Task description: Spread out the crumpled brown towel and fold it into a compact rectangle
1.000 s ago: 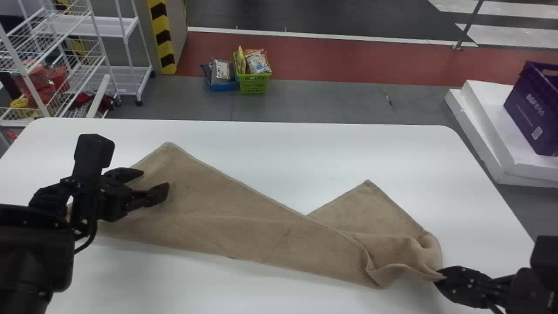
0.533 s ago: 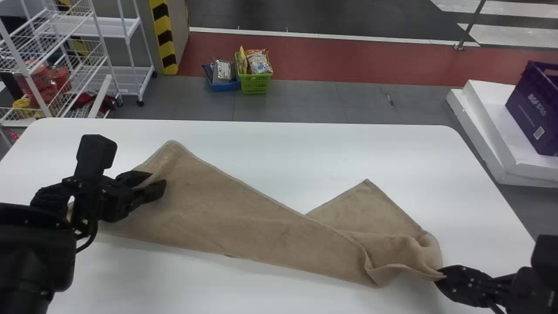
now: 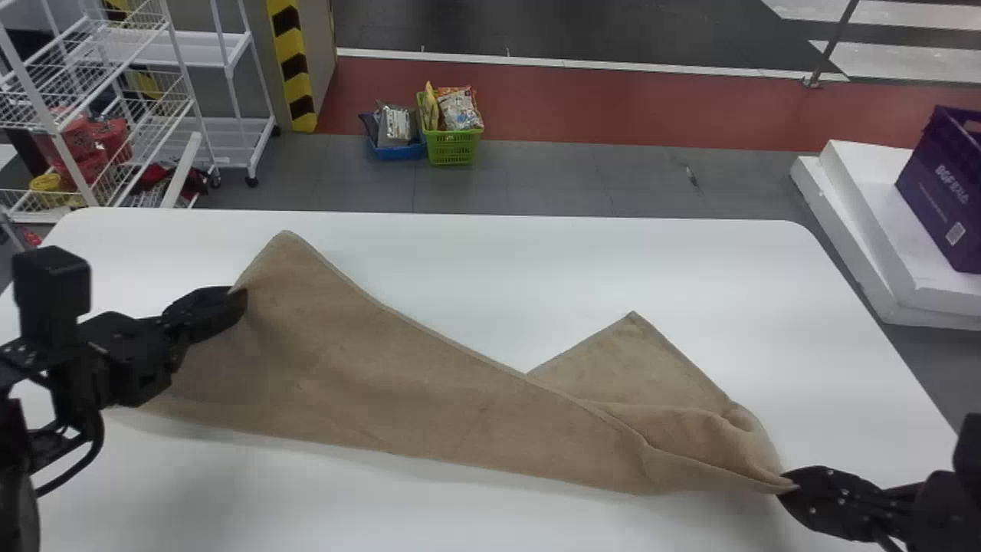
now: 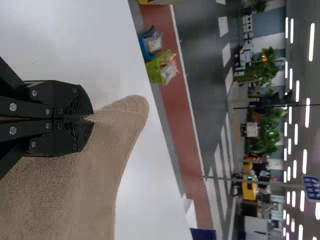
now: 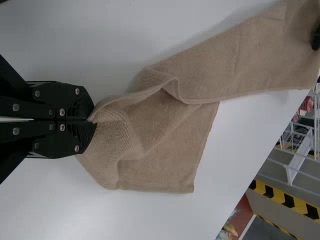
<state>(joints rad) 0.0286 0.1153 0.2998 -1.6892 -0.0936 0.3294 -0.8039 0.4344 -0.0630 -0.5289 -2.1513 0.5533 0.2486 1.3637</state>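
Pinching towel (image 3: 429, 391) edges: left gripper (image 3: 239, 295) at frame left, right gripper (image 3: 787, 484) lower right. Table (image 3: 575, 268) spreads upper centre, between towel and far rim.

Brown towel (image 3: 398, 383) across table (image 3: 490, 261), right end rumpled (left perhaps raised).

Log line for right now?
Long brown cloth towel | stretched askew across white table | flat black left claw: shut on towel's left edge | flat black right claw: shut on towel's right end | compact rectangle: not formed

White table (image 3: 490, 253) with a partly folded brown towel (image 3: 398, 391) across it.
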